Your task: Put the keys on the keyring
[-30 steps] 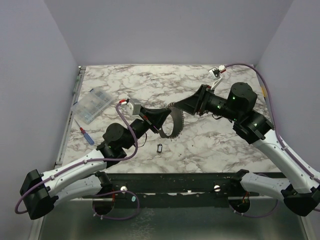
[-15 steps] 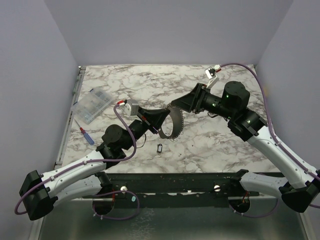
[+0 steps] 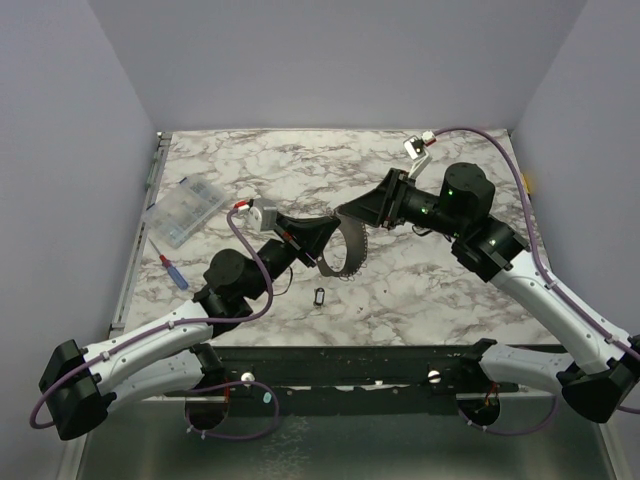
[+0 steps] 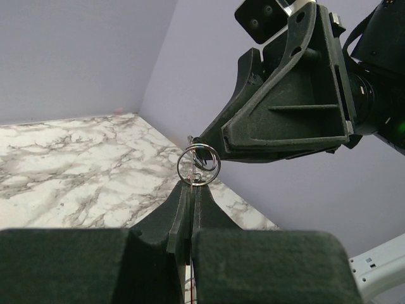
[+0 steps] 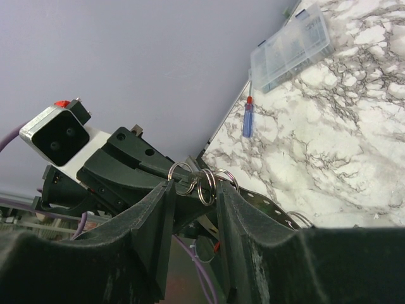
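The left arm [image 3: 150, 345] and right arm [image 3: 548, 296] have white links, black joints and purple cables [image 3: 475, 128] running to pale camera boxes [image 3: 262, 212]. The left gripper [image 4: 192, 189] and right gripper [image 5: 195, 187] are matte black wedges; green lights [image 3: 451, 193] dot the right arm.

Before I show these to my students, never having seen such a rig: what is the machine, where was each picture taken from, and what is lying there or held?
The machine is a left arm and a right arm bolted at the near edge of a marble-patterned table. One picture looks down from above; two come from wrist cameras. The left jaws are shut on the keyring, a dark curved band with silvery wire rings. The right jaws stand apart on either side of it. On the table lie a tiny dark key, a clear plastic box and a small screwdriver.
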Controlling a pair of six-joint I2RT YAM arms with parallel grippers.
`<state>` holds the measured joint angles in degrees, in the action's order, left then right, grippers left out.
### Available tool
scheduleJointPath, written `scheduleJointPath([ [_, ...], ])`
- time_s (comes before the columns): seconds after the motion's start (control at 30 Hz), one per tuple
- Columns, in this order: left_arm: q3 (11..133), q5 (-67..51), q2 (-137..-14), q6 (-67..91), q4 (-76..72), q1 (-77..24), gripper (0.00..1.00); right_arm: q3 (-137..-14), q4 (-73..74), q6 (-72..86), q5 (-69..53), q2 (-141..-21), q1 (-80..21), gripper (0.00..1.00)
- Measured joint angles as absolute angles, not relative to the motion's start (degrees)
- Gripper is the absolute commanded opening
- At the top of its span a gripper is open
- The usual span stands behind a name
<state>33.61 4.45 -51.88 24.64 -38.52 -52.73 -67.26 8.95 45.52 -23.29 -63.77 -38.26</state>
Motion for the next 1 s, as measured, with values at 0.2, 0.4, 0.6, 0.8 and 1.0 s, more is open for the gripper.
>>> scheduleJointPath([
  [0.2,33.2,4.4,-52.1,24.6,-39.4,-52.7,0.00,-66.9,8.5,45.7,-23.9,-64.0,-38.3,0.29],
  [0.4,32.8,4.4,-52.1,24.6,-40.8,-52.7,0.00,-66.9,8.4,45.5,-24.1,-64.1,-38.3,0.14],
  [0.6,32.3,4.1,-52.1,24.6,-41.2,-52.7,0.00,-66.7,8.1,45.2,-24.1,-64.2,-38.2,0.01],
  [0.8,31.7,3.7,-51.9,24.0,-41.4,-52.7,0.00,-65.7,7.0,42.2,-24.3,-63.9,-38.2,0.01],
  [1.0,30.5,1.7,-51.5,22.3,-41.0,-52.8,0.09,-60.6,3.6,34.4,-25.4,-60.3,-38.3,0.01],
])
